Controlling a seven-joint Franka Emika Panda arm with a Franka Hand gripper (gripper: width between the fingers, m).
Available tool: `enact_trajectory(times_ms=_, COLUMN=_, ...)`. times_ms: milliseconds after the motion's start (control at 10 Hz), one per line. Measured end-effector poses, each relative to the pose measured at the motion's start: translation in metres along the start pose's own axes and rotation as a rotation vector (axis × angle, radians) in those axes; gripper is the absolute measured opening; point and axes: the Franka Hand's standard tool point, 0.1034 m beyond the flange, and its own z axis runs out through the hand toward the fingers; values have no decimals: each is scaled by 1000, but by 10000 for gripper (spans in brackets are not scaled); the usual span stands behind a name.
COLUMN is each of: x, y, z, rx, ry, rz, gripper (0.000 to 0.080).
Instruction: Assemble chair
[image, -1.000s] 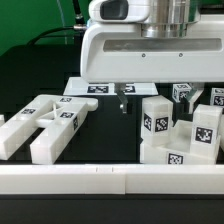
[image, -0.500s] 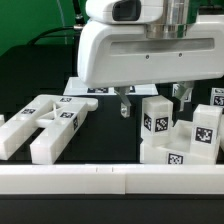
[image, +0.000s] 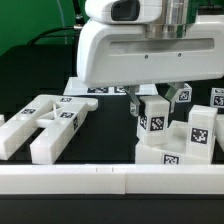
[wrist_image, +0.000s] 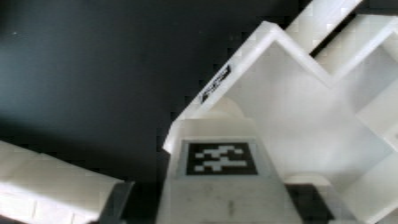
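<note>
Exterior view: the gripper (image: 152, 100) is down over the upright block (image: 152, 124), which stands on the white base piece toward the exterior view's right, just beside another upright block. The slotted panel (image: 50, 122) lies well apart at the exterior view's left. The fingers (image: 132, 101) are pinching the block near its top, one on each side. In the wrist view the dark pads (wrist_image: 118, 203) sit tight against its flanks, with the tag sticker (wrist_image: 221, 158) centred between them, so I judge the grip square. To do this step well I would confirm the pinch is firm before lifting. I would then raise the block straight up so its base clears the neighbouring block without dragging it, and keep the block vertical, because the hold is high on a tall piece and it could swing. I cannot see the contact at the block's foot, so I note that as a risk. Against half a second ago, the fingers were then spread wide and hung clear of the block on both sides; now they have closed onto it. The block also looks nudged slightly toward the exterior view's left and a touch tilted. A full second ago the gripper sat at about the same height and place, fingers wide. Panel unchanged; the base piece and its other block have shifted slightly left.
</note>
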Motion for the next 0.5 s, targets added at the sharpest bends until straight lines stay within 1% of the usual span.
enact_trajectory(times_ms=300, x=0, y=1, z=0, rx=16, ry=0, rz=350, gripper=289)
enact_trajectory(times_ms=400, x=-1, y=1, z=0, rx=16, ry=-2, rz=422, gripper=291)
enact_trajectory(times_ms=500, x=-1, y=1, z=0, rx=22, ry=-3, rz=566, gripper=291)
